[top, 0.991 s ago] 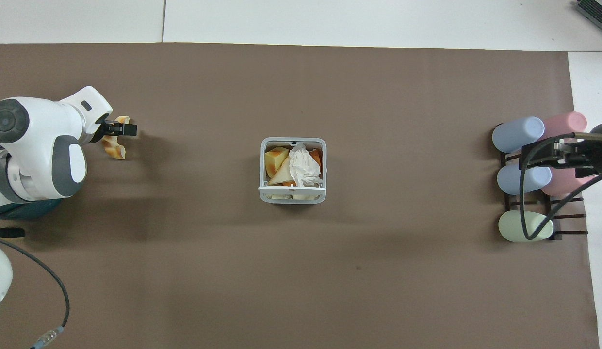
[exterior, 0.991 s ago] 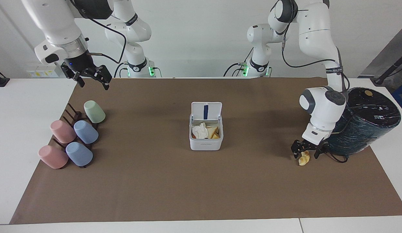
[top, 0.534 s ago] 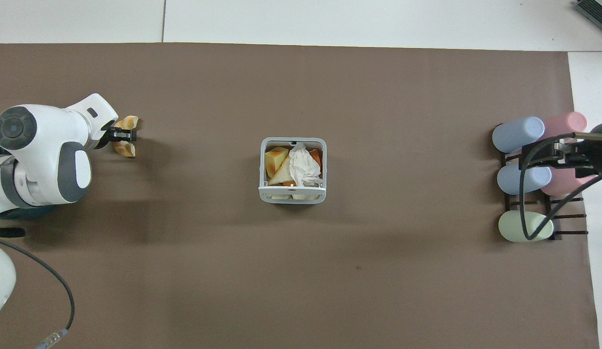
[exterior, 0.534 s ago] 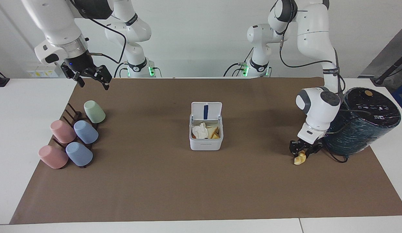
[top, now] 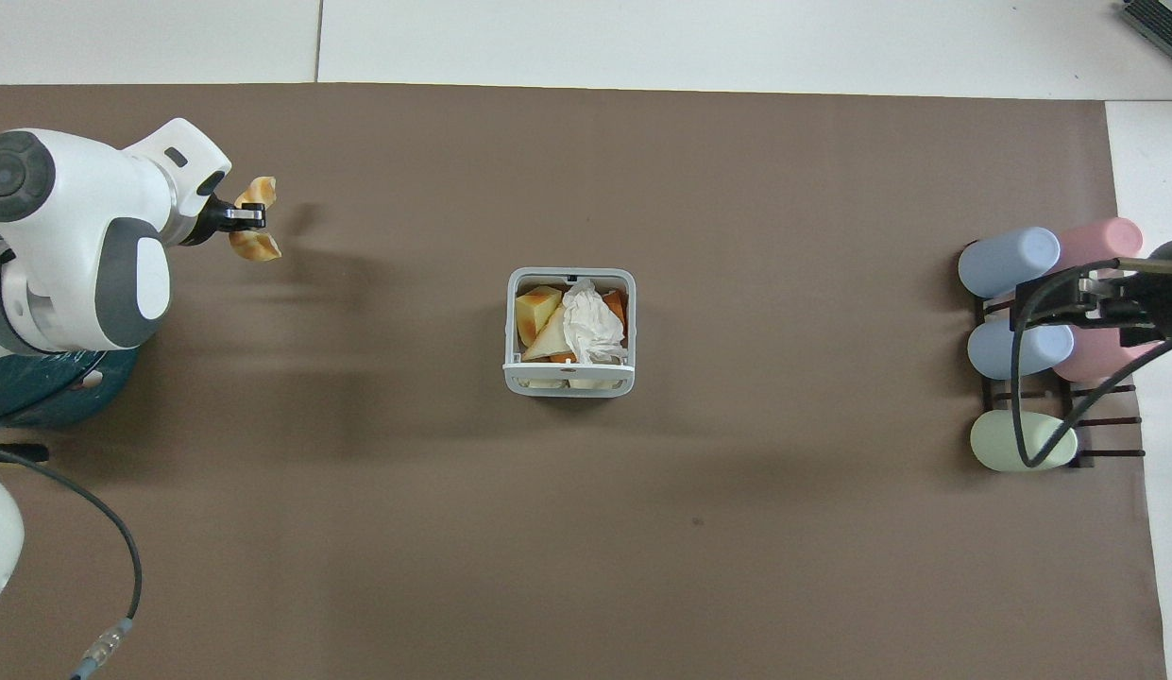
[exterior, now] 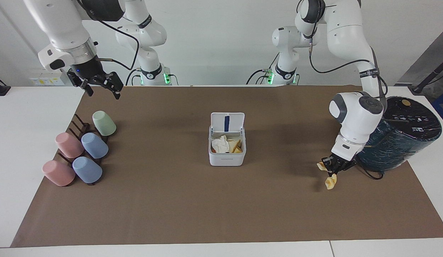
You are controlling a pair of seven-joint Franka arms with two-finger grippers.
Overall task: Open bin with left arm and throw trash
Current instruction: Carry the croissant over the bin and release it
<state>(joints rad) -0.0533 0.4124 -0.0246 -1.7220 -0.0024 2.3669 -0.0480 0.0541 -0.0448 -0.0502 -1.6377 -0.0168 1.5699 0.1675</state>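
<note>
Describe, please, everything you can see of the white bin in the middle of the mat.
The bin is a small white square box of plastic look with rounded corners, standing upright on the brown mat. Its hinged lid stands open on the side nearer the robots, a blue strip on its inner face. Inside lie a crumpled tissue and toast pieces. Neither gripper touches it.

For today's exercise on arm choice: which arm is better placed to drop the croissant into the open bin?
Left. The left gripper is shut on the croissant, lifted off the mat, and the bin stands open. The right gripper waits above the cups, holding nothing.
</note>
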